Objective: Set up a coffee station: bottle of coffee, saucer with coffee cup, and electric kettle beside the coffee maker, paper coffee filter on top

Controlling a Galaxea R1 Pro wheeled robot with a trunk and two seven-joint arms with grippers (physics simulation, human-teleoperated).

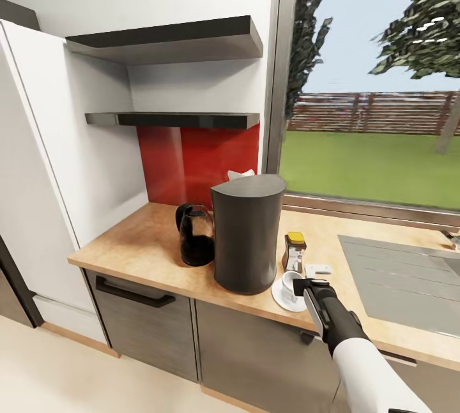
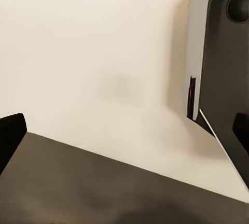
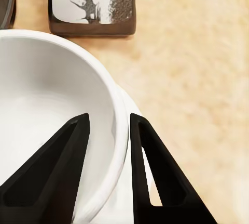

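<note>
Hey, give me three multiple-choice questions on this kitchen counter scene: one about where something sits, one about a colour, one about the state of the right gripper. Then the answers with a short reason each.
1. Where does the rounded clear-glass electric kettle with dark contents stand?
A. In the steel sink
B. On the light-wood countertop, left of the tall dark-grey coffee maker
C. On the glossy black shelf

2. What colour is the cap of the small dark-brown coffee bottle?
A. Yellow-orange
B. Blue
C. Green

3. How do the jaws of the right gripper stand?
A. Wide open above the sink
B. Closed on the bottle
C. Straddling the rim of the tiny white coffee cup, one inside, one outside

Answers: B, the head view shows it there; A, the cap is visible beside the coffee maker; C, the right wrist view shows the rim between them.
</note>
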